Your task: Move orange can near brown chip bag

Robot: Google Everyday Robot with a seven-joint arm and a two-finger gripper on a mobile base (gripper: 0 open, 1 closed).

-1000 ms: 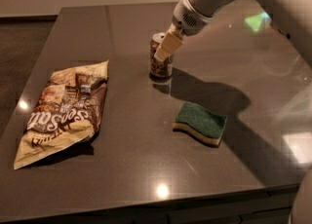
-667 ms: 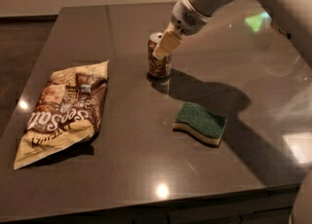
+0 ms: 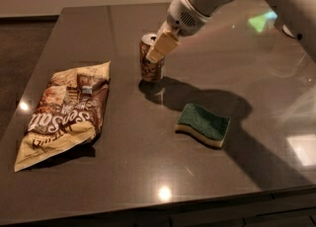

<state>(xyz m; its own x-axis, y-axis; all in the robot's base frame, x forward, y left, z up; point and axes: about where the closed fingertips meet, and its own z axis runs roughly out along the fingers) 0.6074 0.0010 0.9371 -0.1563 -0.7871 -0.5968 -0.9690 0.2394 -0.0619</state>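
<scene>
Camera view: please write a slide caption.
Gripper holds the small orange aluminium can upright, apart from the large crinkled brown chip bag on the dark table; a green-and-yellow sponge lies nearby.

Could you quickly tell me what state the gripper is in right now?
Gripper: closed on the orange can, right of the brown chip bag.

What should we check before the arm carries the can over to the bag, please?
1. Position: the gripper is at the upper part of the can: ok.
2. Firm hold on the can: cannot tell.
3. The can is upright: ok.
4. Path to the bag: only bare table lies between them: ok.
5. The sponge is out of the way, on the can's far side from the bag: ok.
</scene>
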